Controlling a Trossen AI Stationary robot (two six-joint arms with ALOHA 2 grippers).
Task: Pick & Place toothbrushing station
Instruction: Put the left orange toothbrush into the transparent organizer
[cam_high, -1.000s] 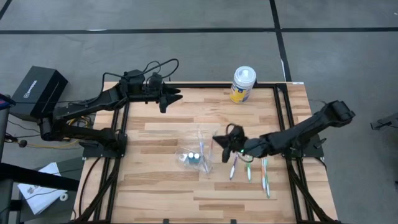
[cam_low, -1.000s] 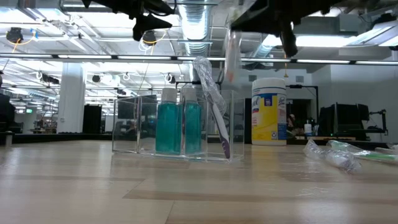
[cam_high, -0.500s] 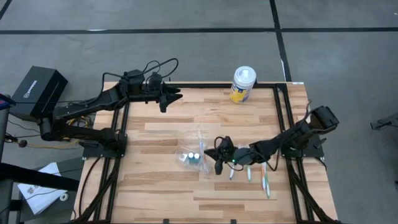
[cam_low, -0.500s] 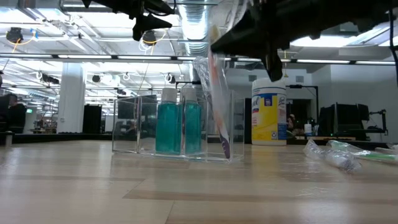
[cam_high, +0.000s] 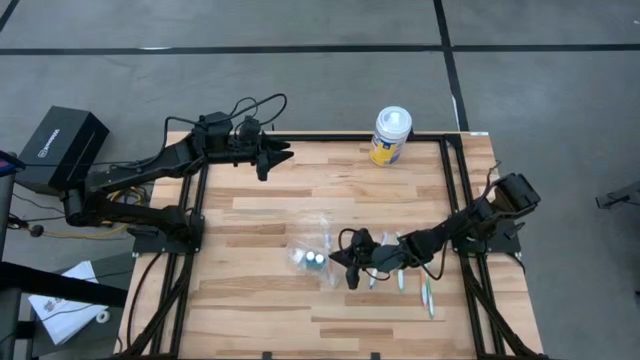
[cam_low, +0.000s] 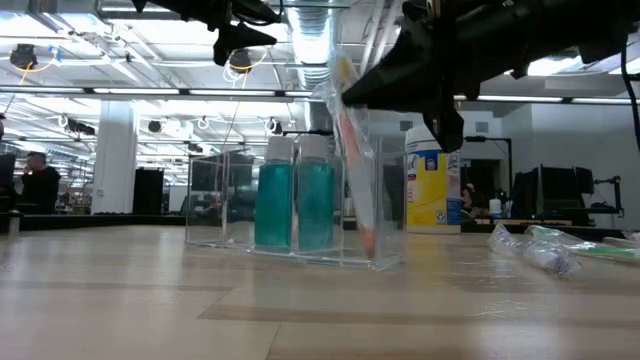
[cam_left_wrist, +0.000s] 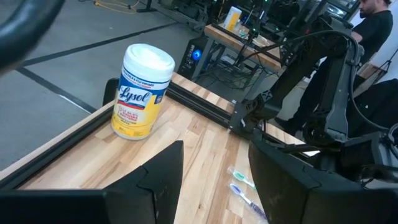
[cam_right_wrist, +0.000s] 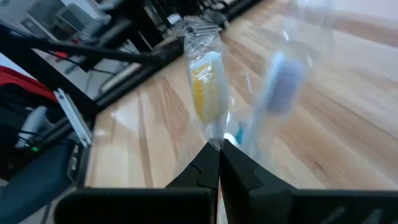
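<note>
A clear holder (cam_high: 312, 256) stands mid-table with two teal-and-white tubes (cam_low: 295, 203) upright inside. My right gripper (cam_high: 346, 268) is just right of it, shut on an orange toothbrush in a clear wrapper (cam_low: 352, 160). A purple brush head (cam_right_wrist: 283, 81) shows blurred beside it in the right wrist view. Other wrapped toothbrushes (cam_high: 425, 292) lie flat on the table to the right. My left gripper (cam_high: 285, 155) hangs open and empty over the far left of the table. My right gripper pinches the wrapped orange toothbrush between its two fingertips, on the clear wrapper just below the brush head (cam_right_wrist: 212, 134). The fingers come from the table's right, across the brush. The brush stands steeply tilted, head up, its lower end (cam_low: 368, 242) inside the holder's right end.
A Lysol wipes canister (cam_high: 391, 135) stands at the far edge, right of centre. Black frame rails (cam_high: 465, 190) run along the table's left and right sides. Bare wood lies near the front edge.
My right gripper has gone toward the table's left and near edge and down, carrying the wrapped orange toothbrush. The brush's lower end has gone into the clear holder. The holder has slid and turned a little on the table.
</note>
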